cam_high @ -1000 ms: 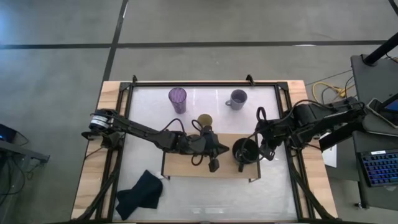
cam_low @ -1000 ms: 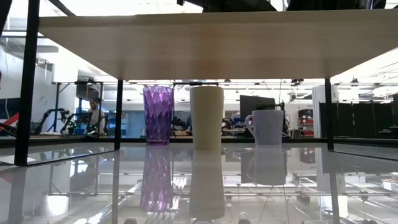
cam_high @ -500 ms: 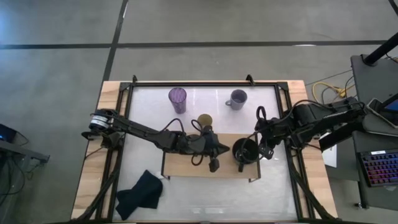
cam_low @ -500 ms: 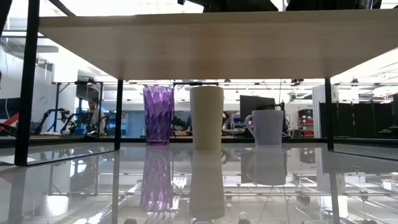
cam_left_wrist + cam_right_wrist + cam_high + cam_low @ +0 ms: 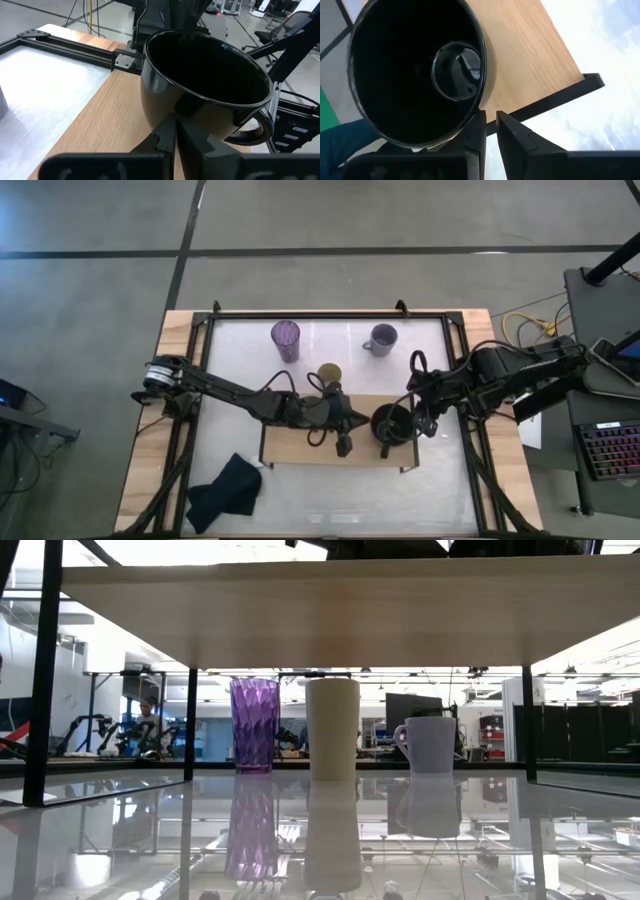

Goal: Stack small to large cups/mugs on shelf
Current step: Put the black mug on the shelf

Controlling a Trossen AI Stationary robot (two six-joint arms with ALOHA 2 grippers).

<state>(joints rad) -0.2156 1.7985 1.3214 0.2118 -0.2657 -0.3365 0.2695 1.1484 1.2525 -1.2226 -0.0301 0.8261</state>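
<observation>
The wide black mug point(image 5: 391, 423) stands upright on the right part of the wooden shelf point(image 5: 300, 442), its handle point(image 5: 260, 131) toward the table's near edge. My right gripper point(image 5: 414, 420) is shut at the mug's right side. My left gripper point(image 5: 347, 438) is shut over the shelf just left of the mug; whether it touches the mug I cannot tell. The purple tumbler point(image 5: 286, 338), the pale yellow cup point(image 5: 330, 372) and the lavender mug point(image 5: 381, 338) stand upright on the white tabletop behind the shelf. My right gripper lies with the outer side of one finger point(image 5: 476, 131) against the black mug's outer wall point(image 5: 481, 95), just below the rim on the mug's right side. The fingers slant down from the table's right. The mug stands on its base on the shelf.
A dark cloth point(image 5: 225, 488) lies at the table's near left. In the low view the tumbler point(image 5: 254, 725), yellow cup point(image 5: 332, 728) and lavender mug point(image 5: 430, 743) show beyond the shelf's board point(image 5: 340, 610). People and equipment show in the room behind.
My right gripper has gone a little toward the table's left edge, and the black mug has slid with it along the shelf, staying upright.
</observation>
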